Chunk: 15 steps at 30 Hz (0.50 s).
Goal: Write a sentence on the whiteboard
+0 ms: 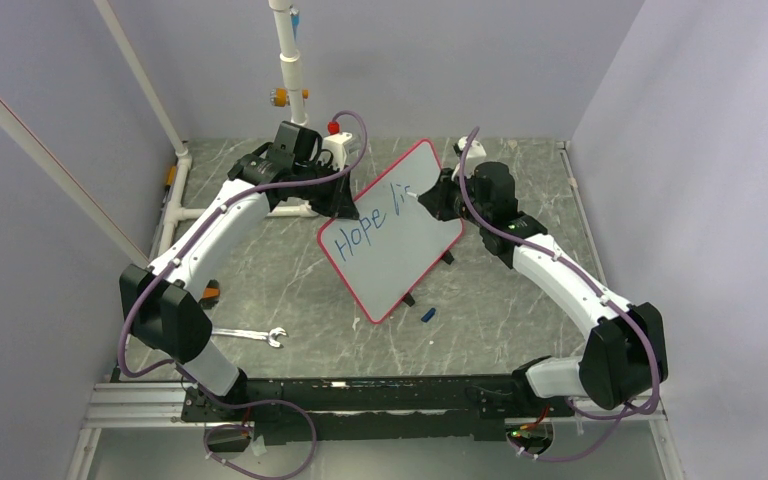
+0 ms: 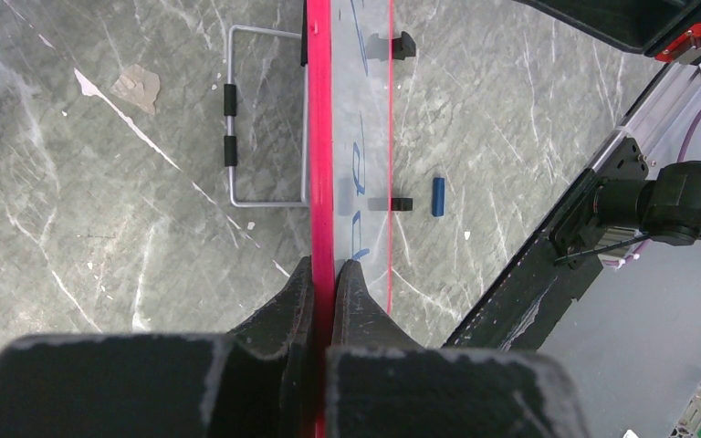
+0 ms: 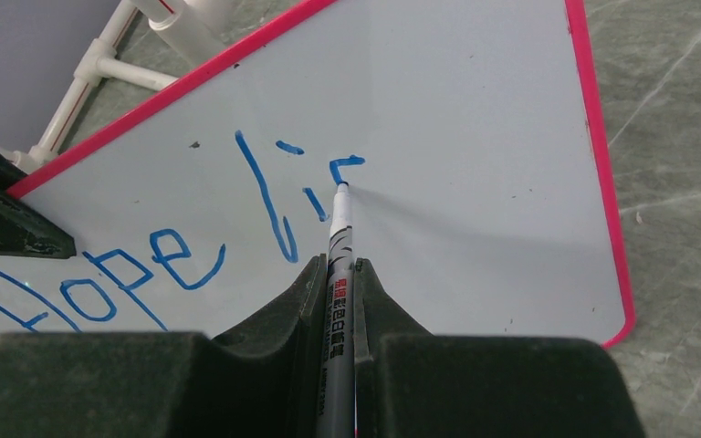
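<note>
Ana: Where's the whiteboard (image 1: 422, 240) now?
Ben: Mid-table between the arms, standing tilted on its feet. The left gripper (image 2: 324, 272) pinches its red rim, jaws almost together with only the edge between them.
Ana: And the pen?
Ben: The right gripper (image 3: 338, 270) is clamped tight on the marker (image 3: 340, 228), tip touching the board at a small hook just right of the "li". The sentence (image 1: 362, 232) reads "Hope li" so far.
Ana: So we're mid-letter — how should the stroke go?
Ben: I'd say light, even pressure, moving the tip along the board's tilted plane rather than into it; too hard a push could rock the board against the left grip. Match the height of the "Hope" letters and follow their upward slant.
Ana: Room enough?
Ben: Bare white lies to the right, but probably not for everything — I'd finish this word, then drop to a second line beneath
</note>
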Motion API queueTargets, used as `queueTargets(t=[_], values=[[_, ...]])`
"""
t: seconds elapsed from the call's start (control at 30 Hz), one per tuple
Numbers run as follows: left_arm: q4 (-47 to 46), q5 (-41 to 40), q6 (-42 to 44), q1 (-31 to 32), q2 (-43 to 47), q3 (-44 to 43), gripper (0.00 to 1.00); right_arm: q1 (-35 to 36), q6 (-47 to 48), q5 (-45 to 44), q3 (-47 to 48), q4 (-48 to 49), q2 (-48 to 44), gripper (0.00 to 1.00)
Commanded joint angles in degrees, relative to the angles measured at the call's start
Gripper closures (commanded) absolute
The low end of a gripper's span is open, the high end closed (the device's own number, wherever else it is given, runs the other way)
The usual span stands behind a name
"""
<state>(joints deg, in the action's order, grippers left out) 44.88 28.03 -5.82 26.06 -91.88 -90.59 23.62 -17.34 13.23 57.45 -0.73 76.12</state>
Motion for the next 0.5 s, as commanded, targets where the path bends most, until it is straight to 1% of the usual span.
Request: queueTargets(t=[0.0,0.17,0.47], values=[[-0.76,-7.9,7.62,0.18,-0.4,0.5,1.0,0.23,-0.41,-2.8,-0.29,-1.67,-0.66,1.0],[-0.71,-7.82,7.59,0.16,-0.33,0.5,1.0,0.2,-0.25,-3.79,0.88,-1.72,-0.05,1.0],[-0.71,-7.81,7.63,0.14,-0.38,0.59,1.0,0.1,-1.02,-3.13,5.79,-1.38,2.24,1.0]])
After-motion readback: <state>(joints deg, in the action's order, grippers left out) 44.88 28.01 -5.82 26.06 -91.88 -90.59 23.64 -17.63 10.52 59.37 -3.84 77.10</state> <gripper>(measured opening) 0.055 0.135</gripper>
